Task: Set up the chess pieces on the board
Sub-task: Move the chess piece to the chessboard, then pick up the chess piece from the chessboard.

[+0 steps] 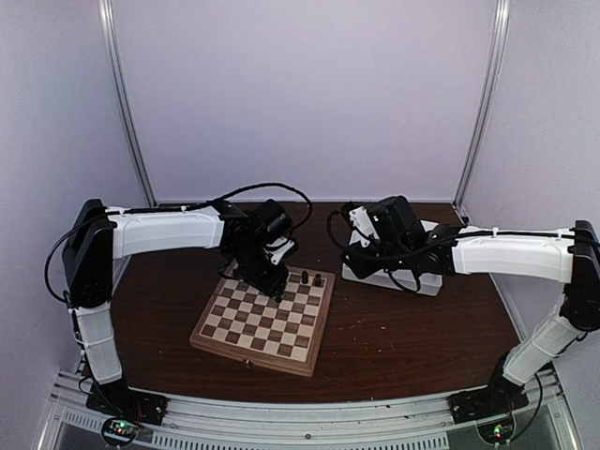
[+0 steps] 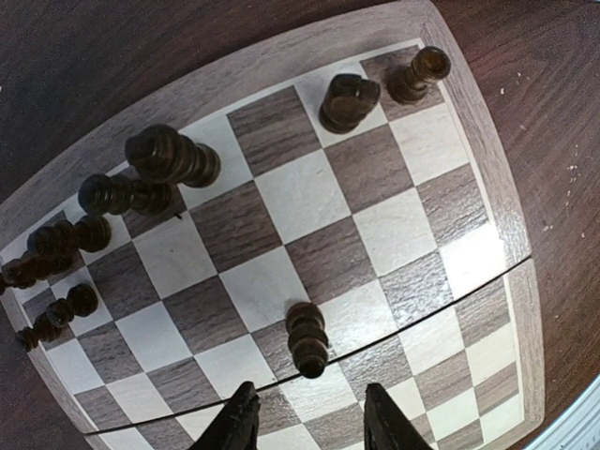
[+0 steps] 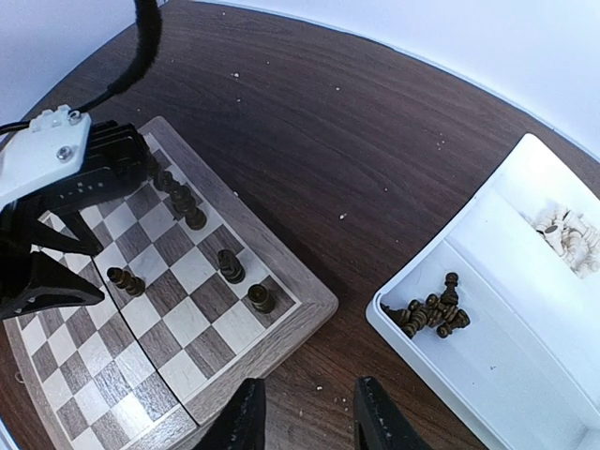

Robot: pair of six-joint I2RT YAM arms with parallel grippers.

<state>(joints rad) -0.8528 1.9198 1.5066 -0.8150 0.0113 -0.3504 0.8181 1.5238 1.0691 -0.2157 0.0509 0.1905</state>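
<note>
The board (image 1: 242, 336) lies left of the table's middle. Several dark chess pieces stand along its far edge (image 2: 173, 157), and two more stand at the far right corner (image 2: 349, 101). My left gripper (image 2: 309, 417) is open and empty, low over the board (image 2: 309, 197). A single dark pawn (image 2: 307, 339) stands free just ahead of its fingertips. My right gripper (image 3: 309, 417) is open and empty, above bare table between the board's corner (image 3: 309, 305) and the white tray (image 3: 487, 234). The tray holds a heap of dark pieces (image 3: 433, 311) and some cream pieces (image 3: 567, 230).
The white tray (image 1: 427, 284) sits right of the board, under my right arm. White walls and metal posts close the back and sides. The left arm's black gripper (image 3: 56, 272) shows over the board's left part in the right wrist view.
</note>
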